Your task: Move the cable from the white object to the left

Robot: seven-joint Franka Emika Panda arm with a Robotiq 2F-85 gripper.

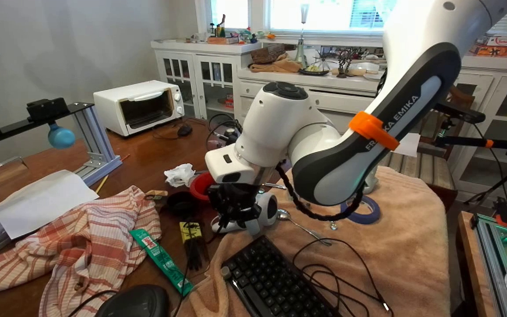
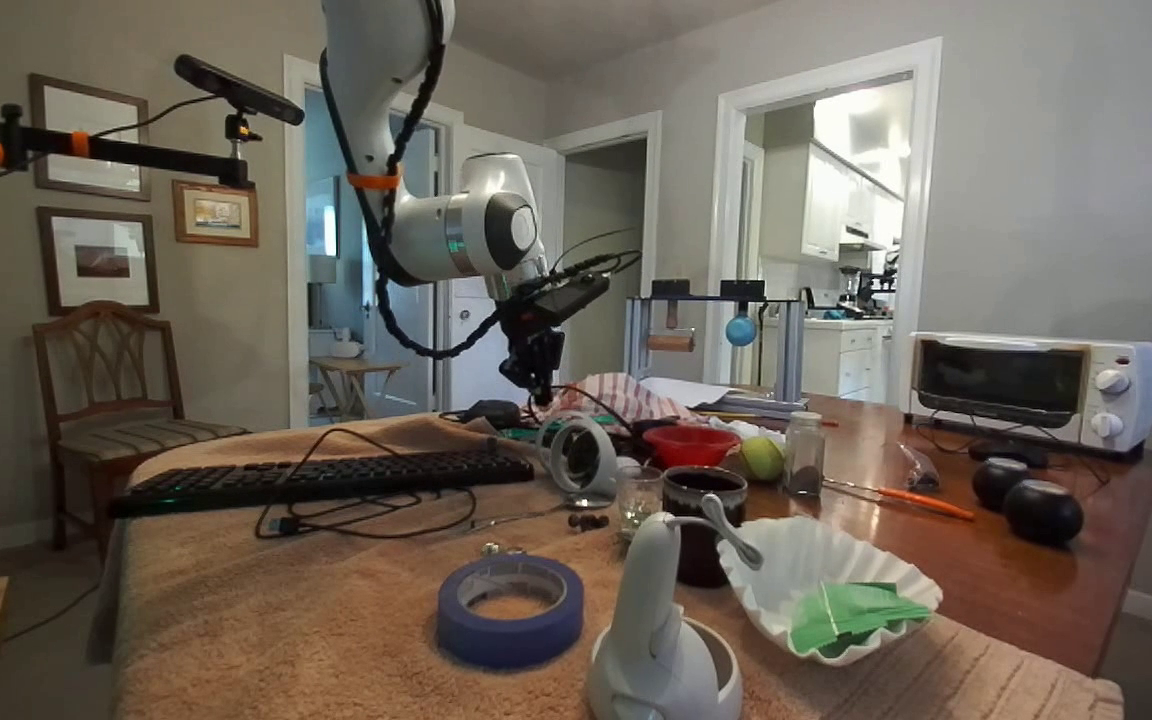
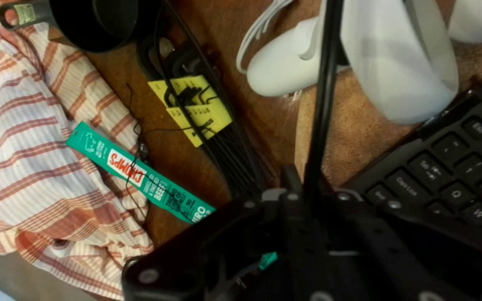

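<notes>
The white object [image 1: 267, 208], mid-frame in an exterior view, looks like smooth plastic, more satin than glossy. The cable [image 3: 326, 100], right of centre in the wrist view, has a sleek black plastic-looking jacket with a shiny streak down it. The keyboard [image 3: 458, 167] at the right edge is mostly matt plastic. Bottom of that frame, the gripper [image 3: 308, 192] is dull black with bare metal screw heads. Over on the left, the striped cloth [image 3: 27, 146] is thin, crinkly woven fabric, and the green wrapper [image 3: 153, 190] is slick, plasticky film. In an exterior view, the towel [image 2: 286, 610] at lower left is fuzzy and kinda rough, while the tabletop [image 2: 1016, 590] on the right is smooth, polished wood.
</notes>
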